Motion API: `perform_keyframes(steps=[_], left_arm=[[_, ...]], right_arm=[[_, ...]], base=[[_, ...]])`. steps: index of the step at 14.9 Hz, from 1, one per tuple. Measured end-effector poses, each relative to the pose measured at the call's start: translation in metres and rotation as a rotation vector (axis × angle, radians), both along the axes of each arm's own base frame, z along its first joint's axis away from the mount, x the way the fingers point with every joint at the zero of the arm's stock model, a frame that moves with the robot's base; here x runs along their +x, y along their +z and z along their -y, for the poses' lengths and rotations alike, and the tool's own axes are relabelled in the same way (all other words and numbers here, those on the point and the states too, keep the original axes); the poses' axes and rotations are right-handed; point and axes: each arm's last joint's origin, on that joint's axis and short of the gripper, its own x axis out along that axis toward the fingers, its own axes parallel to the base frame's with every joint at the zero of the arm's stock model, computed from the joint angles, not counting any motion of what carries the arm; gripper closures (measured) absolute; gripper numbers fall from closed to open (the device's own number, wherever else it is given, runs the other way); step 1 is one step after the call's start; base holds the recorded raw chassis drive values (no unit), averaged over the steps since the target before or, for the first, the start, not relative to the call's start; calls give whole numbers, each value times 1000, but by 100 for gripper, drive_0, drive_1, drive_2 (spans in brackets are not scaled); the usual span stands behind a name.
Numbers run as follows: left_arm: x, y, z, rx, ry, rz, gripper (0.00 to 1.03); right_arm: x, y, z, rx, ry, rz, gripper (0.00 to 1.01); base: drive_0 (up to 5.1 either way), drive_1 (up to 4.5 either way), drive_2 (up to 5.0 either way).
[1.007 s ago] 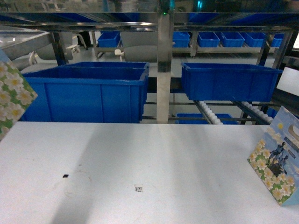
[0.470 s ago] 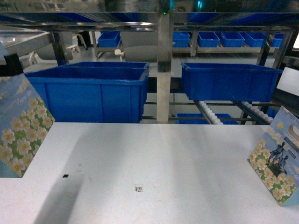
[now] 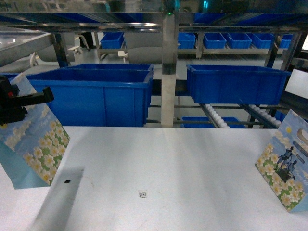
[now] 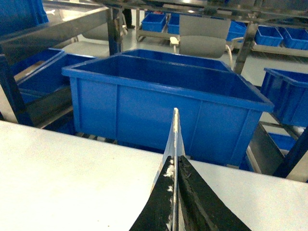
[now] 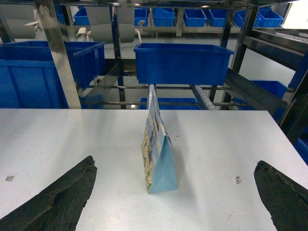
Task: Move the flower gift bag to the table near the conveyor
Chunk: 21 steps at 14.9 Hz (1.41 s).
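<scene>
A steel rack of blue bins [image 3: 96, 96] fills the background, and in front of it lies the white table [image 3: 183, 159] with a small code sticker [image 3: 143, 194]. The flower gift bag [image 3: 36, 144] hangs at about nine o'clock in the head view, at the table's left edge, tilted with its lower corner low over the surface; whether it touches cannot be told. The left gripper [image 4: 174, 192] has its jaws pinched shut on the bag's thin top edge, as the left wrist view shows. The bag looks like light, glossy paper: stiff enough to keep its shape, but prone to swing, crease or slip, so the folded top rim seems the soundest hold. A second printed bag [image 5: 156, 151] stands upright at three o'clock, well apart from the first. The right gripper [image 5: 173, 202] hangs spread wide and empty before it. The conveyor [image 3: 214, 115] shows only as short strips of white rollers behind the bins. The held bag's left side is cut off by the frame.
</scene>
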Motion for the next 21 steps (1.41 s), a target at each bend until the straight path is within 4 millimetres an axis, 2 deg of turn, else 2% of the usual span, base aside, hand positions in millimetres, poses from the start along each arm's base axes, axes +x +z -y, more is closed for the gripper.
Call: perform_keyframes(steps=[3,5,9,12,15,17,19,21], left_arm=[[4,-17,0,-38,-6,-42,100],[4,-20,9,-85,-54,-29,100],[0,-42,23,-110,-91,-64,100],[7,-62,6,-130,-17,-81,100],[22,-72,-12,-125,50,-74,100],[25,-73,-21,-101,81,-80,100],[23,-73,-19,-64,70,-94,100],[11,-69,-8,-3,18,-111,100]], right_arm=[[0,0,0,0,0,0,3],[0,0,0,0,0,1,3],[0,0,0,0,0,0,3],[0,0,0,0,0,0,3],[0,0,0,0,0,0,3],[0,0,0,0,0,0,3],[0,0,0,0,0,0,3],[0,0,0,0,0,0,3]], base=[[0,0,0],[0,0,0],[0,0,0],[0,0,0],[0,0,0],[0,0,0],[0,0,0],[0,0,0]])
